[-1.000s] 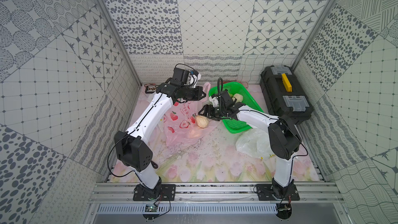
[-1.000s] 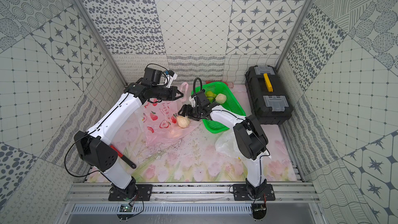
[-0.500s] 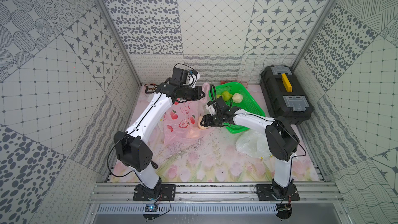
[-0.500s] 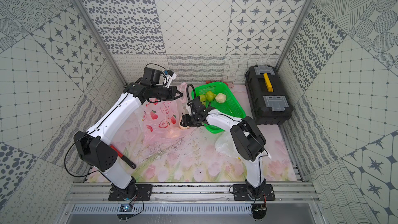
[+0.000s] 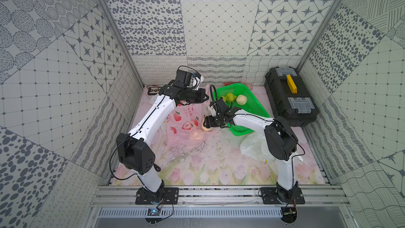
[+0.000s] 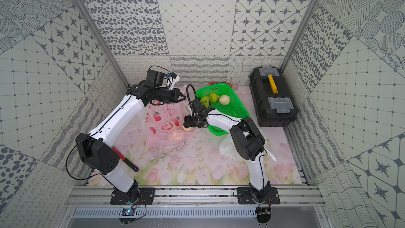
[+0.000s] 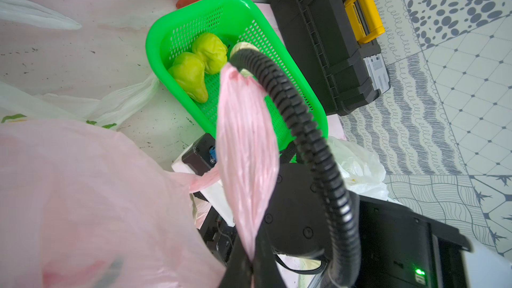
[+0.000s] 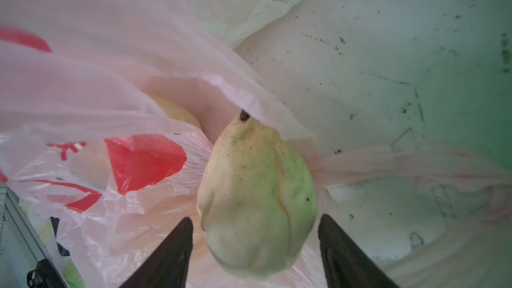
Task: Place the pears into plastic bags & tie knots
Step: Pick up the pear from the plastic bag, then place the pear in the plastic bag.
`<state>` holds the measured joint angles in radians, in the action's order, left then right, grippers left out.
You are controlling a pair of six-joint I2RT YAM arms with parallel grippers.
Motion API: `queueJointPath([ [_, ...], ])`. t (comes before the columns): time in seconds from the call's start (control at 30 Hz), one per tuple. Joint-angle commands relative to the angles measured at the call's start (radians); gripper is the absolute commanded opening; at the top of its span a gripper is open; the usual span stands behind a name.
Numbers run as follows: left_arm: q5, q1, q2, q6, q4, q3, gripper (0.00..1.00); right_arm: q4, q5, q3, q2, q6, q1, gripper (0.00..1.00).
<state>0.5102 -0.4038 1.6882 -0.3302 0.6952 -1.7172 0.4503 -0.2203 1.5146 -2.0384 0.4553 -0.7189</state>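
One pale cream-green pear (image 8: pixel 257 189) lies at the mouth of the translucent pink strawberry-print plastic bag (image 5: pixel 184 126), stem end under the bag's lip. The right claw (image 8: pixel 255 217) is released, jaws either side without touching. Nudging the fruit deeper before backing off should stop it rolling out. Beyond, the left claw (image 5: pixel 203 99) is clenched on the bag's bunched pink handle (image 7: pixel 246 145), holding the mouth up. Farthest, two green pears (image 5: pixel 229 96) and a cream one (image 5: pixel 241 99) wait in the green mesh plastic basket (image 5: pixel 254 110).

bright even light, soft shadows, wrist views blurred up close
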Motion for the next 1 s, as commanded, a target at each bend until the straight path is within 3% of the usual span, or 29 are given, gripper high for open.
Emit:
queueJointPath([
  [0.0, 0.005, 0.002, -0.002, 0.005, -0.01, 0.005, 0.0, -0.024, -0.058, 0.017, -0.03, -0.013, -0.005, 0.7],
  [0.17, 0.004, 0.002, 0.002, 0.008, -0.008, 0.001, 0.0, -0.042, -0.141, 0.029, -0.044, -0.01, -0.002, 0.71],
  [0.33, -0.005, 0.003, -0.003, 0.02, 0.014, -0.008, 0.0, -0.02, -0.143, 0.013, -0.021, -0.03, 0.0, 0.44],
  [0.43, -0.012, 0.003, -0.009, 0.026, 0.025, -0.007, 0.0, -0.048, -0.134, -0.038, 0.054, -0.04, 0.003, 0.34],
  [0.63, -0.018, 0.006, -0.016, 0.026, 0.032, -0.009, 0.0, -0.135, -0.135, -0.135, 0.181, -0.027, 0.003, 0.27],
  [0.8, -0.016, 0.006, -0.021, 0.025, 0.042, -0.009, 0.0, -0.215, -0.113, -0.163, 0.206, -0.024, 0.001, 0.2],
  [0.97, -0.01, 0.006, -0.025, 0.023, 0.086, -0.019, 0.0, -0.398, -0.037, -0.164, 0.188, -0.037, -0.001, 0.21],
])
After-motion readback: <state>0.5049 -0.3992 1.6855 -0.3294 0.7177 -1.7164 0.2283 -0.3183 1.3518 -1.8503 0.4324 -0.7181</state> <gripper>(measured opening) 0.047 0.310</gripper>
